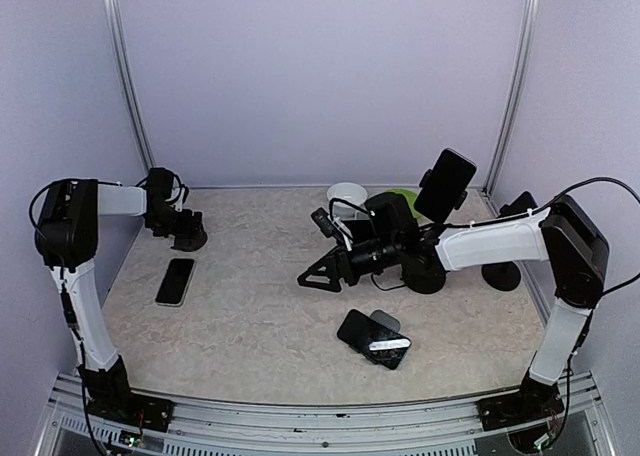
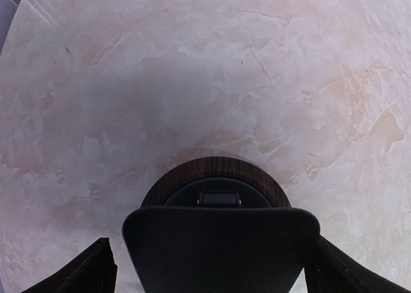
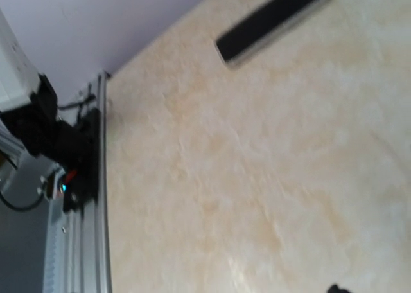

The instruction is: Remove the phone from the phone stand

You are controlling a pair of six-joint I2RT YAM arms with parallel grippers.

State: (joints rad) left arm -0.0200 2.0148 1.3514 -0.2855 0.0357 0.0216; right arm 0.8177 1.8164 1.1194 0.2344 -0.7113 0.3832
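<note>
A black phone (image 1: 446, 184) stands tilted on a black phone stand (image 1: 427, 273) at the right, behind my right forearm. My right gripper (image 1: 312, 278) is open and empty, over the table's middle, left of that stand. Its wrist view shows bare table and a phone (image 3: 270, 20) lying flat. My left gripper (image 1: 178, 226) is open at the far left, its fingers (image 2: 90, 274) on either side of an empty stand (image 2: 218, 248) with a round wood base. A phone (image 1: 175, 281) lies flat just in front of that stand.
Two dark phones (image 1: 375, 336) lie overlapping near the front middle. A white bowl (image 1: 347, 194) and a green object (image 1: 405, 198) sit at the back. Another dark stand base (image 1: 501, 276) is at the far right. A metal rail (image 3: 96, 196) edges the table.
</note>
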